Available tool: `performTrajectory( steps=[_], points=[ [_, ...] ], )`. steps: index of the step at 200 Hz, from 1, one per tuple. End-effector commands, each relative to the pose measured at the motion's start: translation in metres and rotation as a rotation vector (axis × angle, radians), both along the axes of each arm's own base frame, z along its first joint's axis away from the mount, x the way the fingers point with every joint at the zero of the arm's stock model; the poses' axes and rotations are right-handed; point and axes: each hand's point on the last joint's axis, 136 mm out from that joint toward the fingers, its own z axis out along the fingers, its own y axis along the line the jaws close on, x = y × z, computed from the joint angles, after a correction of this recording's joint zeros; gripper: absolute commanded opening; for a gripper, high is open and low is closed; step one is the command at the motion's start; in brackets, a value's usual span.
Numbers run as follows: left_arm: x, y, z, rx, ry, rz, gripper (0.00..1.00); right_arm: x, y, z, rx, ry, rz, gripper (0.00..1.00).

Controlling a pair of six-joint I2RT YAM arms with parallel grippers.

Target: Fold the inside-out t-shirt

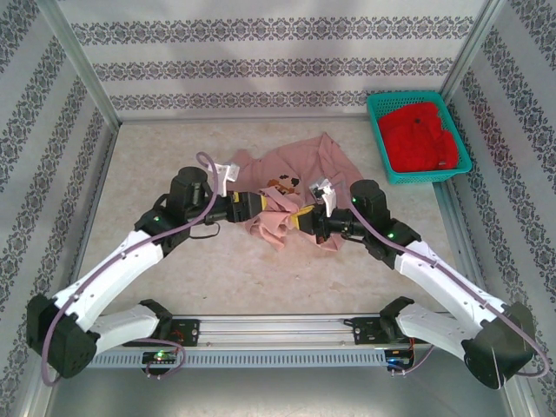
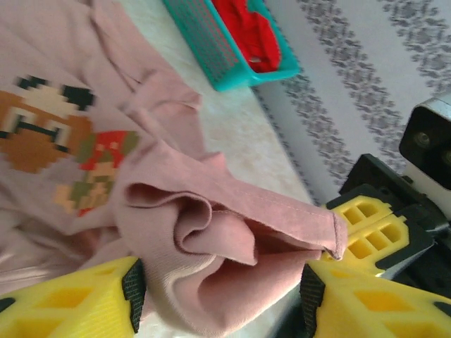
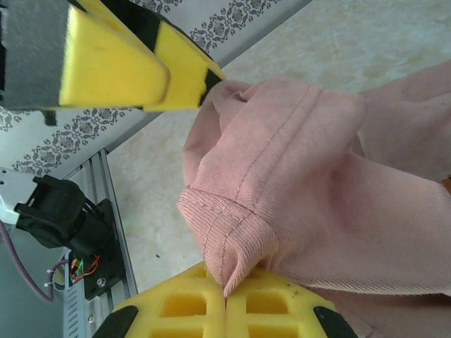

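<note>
The salmon-pink t-shirt (image 1: 291, 165) lies crumpled mid-table, its pixel-figure print (image 2: 49, 134) facing up. A bunched fold of it (image 2: 225, 246) is lifted between both grippers. My left gripper (image 2: 222, 292) is open, its yellow fingers (image 2: 77, 299) wide apart on either side of that fold. My right gripper (image 3: 225, 299) is shut on the shirt's stitched hem edge (image 3: 222, 232), pinching it between its yellow fingers. In the top view the left gripper (image 1: 261, 204) and right gripper (image 1: 301, 219) nearly meet over the shirt's near edge.
A teal basket (image 1: 380, 143) holding a bright red garment (image 1: 419, 137) stands at the back right by the wall. Patterned walls enclose the table on three sides. A metal rail (image 1: 278, 328) runs along the near edge between the arm bases.
</note>
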Motion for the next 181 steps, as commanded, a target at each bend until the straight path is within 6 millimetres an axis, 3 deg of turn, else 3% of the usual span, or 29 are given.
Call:
performTrajectory(
  steps=[1, 30, 47, 102, 134, 181],
  points=[
    [-0.004, 0.027, -0.006, 0.162, -0.029, 0.076, 0.64, 0.000, 0.007, 0.010, 0.031, -0.027, 0.020, 0.00],
    [-0.017, 0.006, 0.010, 0.068, -0.008, -0.011, 0.51, 0.000, 0.009, 0.008, 0.020, -0.029, 0.017, 0.00],
    [-0.019, -0.008, 0.010, 0.037, 0.026, -0.070, 0.46, -0.001, 0.009, 0.006, 0.017, -0.028, 0.018, 0.00],
    [-0.009, -0.021, -0.027, 0.242, -0.059, -0.185, 0.63, -0.008, 0.007, 0.000, -0.005, -0.008, 0.035, 0.00],
    [-0.008, -0.024, -0.042, 0.357, -0.142, -0.259, 0.67, -0.011, 0.005, -0.003, -0.014, 0.002, 0.030, 0.00],
    [0.015, -0.034, -0.057, 0.415, -0.145, -0.263, 0.68, -0.015, 0.003, -0.009, -0.026, 0.015, 0.042, 0.00]
  ],
)
